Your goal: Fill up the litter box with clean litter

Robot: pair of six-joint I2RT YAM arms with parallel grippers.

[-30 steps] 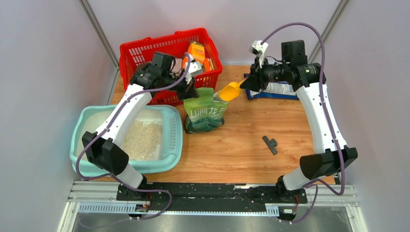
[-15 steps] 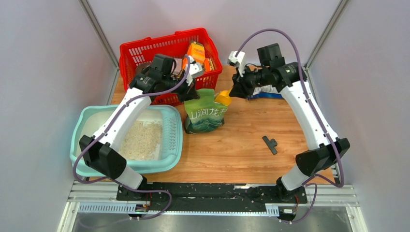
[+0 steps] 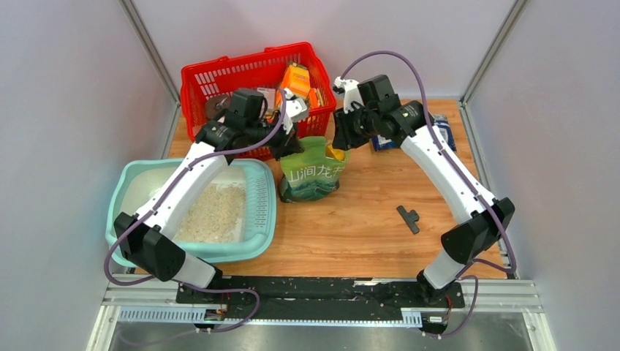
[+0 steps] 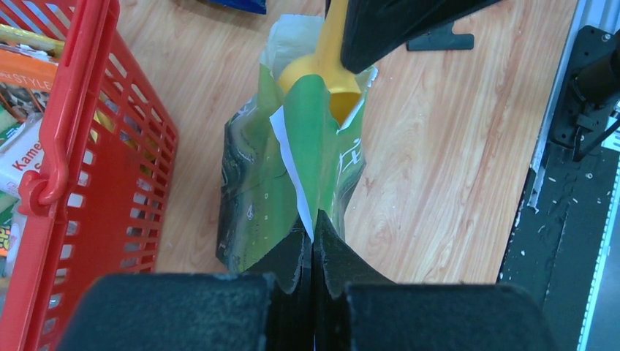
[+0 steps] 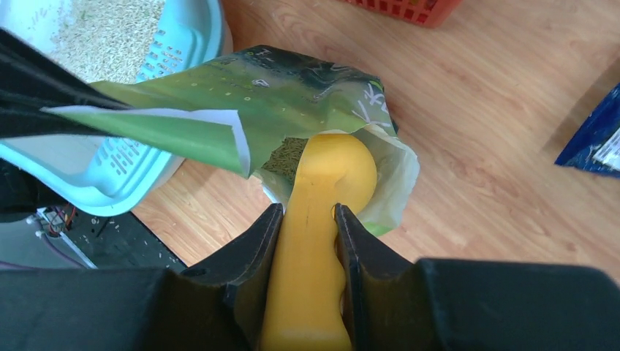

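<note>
Above: the litter box [image 3: 265,219], with clean litter [image 3: 213,212] heaped inside, lies left of the green bag [image 3: 311,175], nearer the left arm.

Left wrist: the left end effector [image 4: 313,225] is clamped on the bag's top flap.

Right wrist: the right end effector [image 5: 307,219] grips the yellow scoop [image 5: 333,172], its length pointing bowl-first into the bag's mouth.

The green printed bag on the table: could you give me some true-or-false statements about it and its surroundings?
The left gripper is shut on the green printed bag's top edge. True.
The right gripper holds a yellow plastic scoop, its bowl at the bag's mouth. True.
The pale teal plastic litter box is bare inside. False: pale beige litter grains lie in it.
The red mesh basket stands nearer the arm bases than the bag. False: it stands behind the bag.
</note>
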